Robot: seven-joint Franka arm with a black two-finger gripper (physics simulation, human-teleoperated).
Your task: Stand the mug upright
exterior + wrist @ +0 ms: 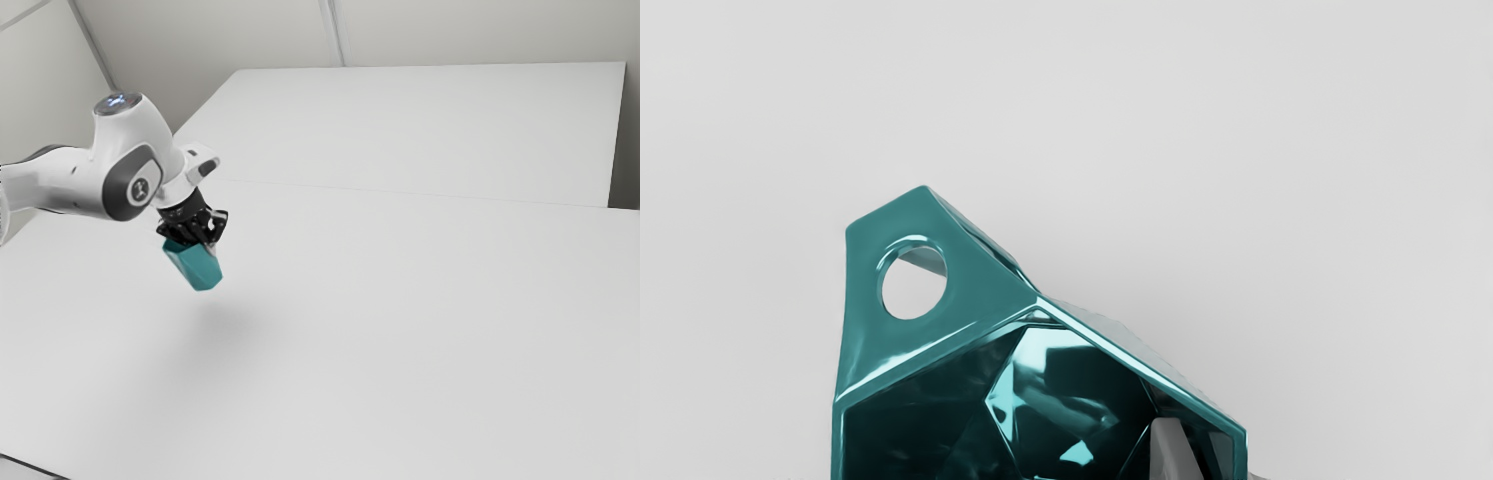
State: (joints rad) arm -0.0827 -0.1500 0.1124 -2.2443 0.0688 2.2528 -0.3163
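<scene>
In the exterior view, my gripper (207, 243) points down above the table and is shut on the wall of the teal mug (196, 267). The mug hangs clear of the surface, tilted, its mouth up toward the hand and its base down toward the exterior view's right. From the wrist view, the gripper (1218, 460) has one grey finger (1171, 447) inside the faceted mug (940, 353), and a sliver of the other shows just outside the same wall. The handle with its round hole sticks out at a corner away from the gripped wall.
A wide white table (430, 330) lies below the arm, with a soft shadow under the mug. Pale walls stand behind the table's far edge.
</scene>
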